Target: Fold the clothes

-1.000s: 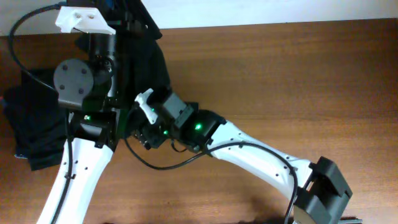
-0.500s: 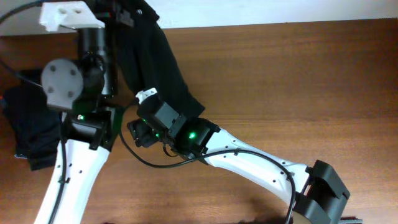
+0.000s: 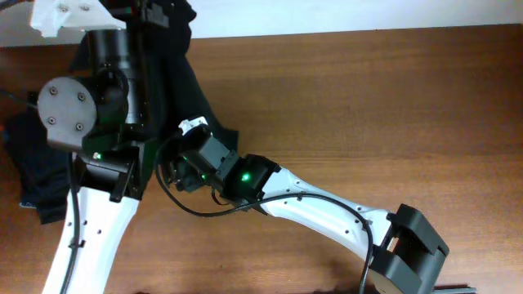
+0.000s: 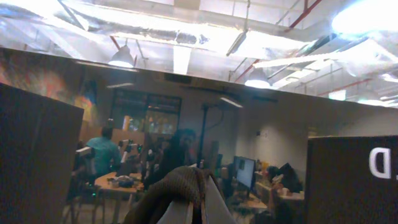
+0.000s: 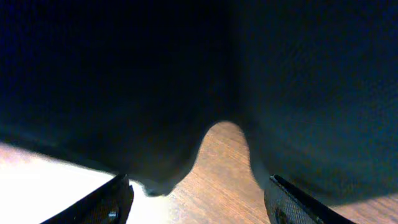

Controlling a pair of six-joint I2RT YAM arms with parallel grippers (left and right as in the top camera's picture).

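A black garment (image 3: 189,90) hangs from my raised left gripper (image 4: 198,190), which is shut on a bunched fold of its fabric (image 4: 177,186). In the overhead view the left gripper (image 3: 160,13) is at the top edge, and the cloth drapes down towards my right gripper (image 3: 174,173). The right gripper (image 5: 199,202) is open, its fingers wide apart, just under the hanging black cloth (image 5: 186,74) and above the wood. A dark stack of clothes (image 3: 33,163) with a teal-blue edge (image 3: 24,198) lies at the left, partly hidden by the left arm.
The brown wooden table (image 3: 384,98) stretches to the right. The left arm's base link (image 3: 90,237) crosses the front left. The right arm (image 3: 327,216) runs from the front right towards the middle. A white wall edge (image 3: 343,16) lies at the back.
My left arm has shifted left and lifted, drawing the black garment up and leftward. My right gripper has stayed about in place beneath the hanging cloth.
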